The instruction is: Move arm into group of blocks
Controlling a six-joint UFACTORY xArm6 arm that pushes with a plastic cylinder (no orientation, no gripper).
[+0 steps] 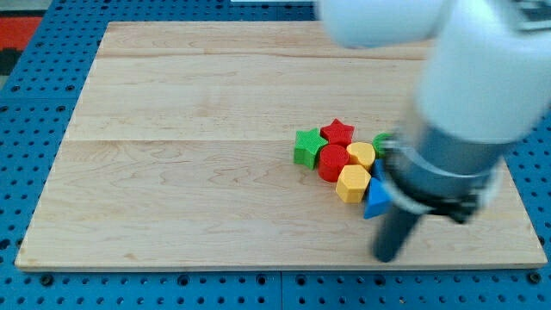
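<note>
A tight group of blocks lies right of the board's middle. It holds a green star [306, 146], a red star [337, 132], a red round block [332, 163], a yellow block [361, 155], a yellow hexagon [353, 183], a blue triangle [375, 201] and a green block [382, 142] partly hidden by the arm. My rod comes down at the group's lower right. My tip [386, 257] is blurred and sits just below the blue triangle, apart from it.
The wooden board [198, 172] lies on a blue pegboard [34, 129]. The large white and grey arm body [465, 112] fills the view's upper right and hides the board behind it. The board's bottom edge runs close under my tip.
</note>
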